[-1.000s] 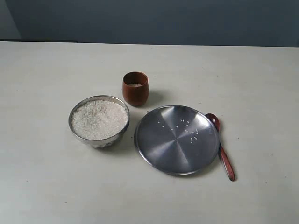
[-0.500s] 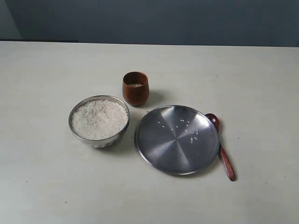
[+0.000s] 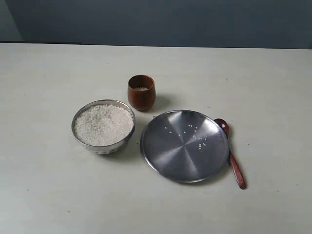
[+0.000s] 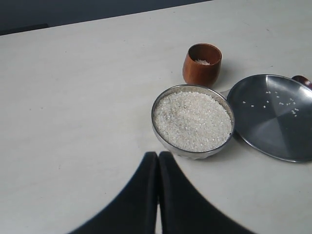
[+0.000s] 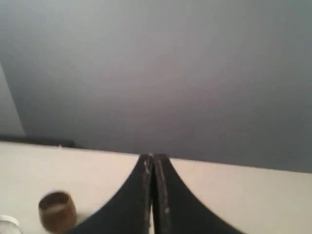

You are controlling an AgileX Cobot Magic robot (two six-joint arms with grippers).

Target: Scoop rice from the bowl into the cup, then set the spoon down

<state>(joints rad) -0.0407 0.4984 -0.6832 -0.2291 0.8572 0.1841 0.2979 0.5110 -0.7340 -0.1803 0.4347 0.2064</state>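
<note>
The steel bowl heaped with white rice stands left of centre. Behind it is the reddish-brown cup with a little rice inside. The wooden spoon lies on the table against the right edge of the plate. Neither gripper shows in the exterior view. In the left wrist view my left gripper is shut and empty, a short way from the bowl, with the cup beyond. My right gripper is shut and empty, raised, with the cup low in its view.
A flat steel plate with several stray grains lies right of the bowl, between it and the spoon. A dark wall runs along the table's far edge.
</note>
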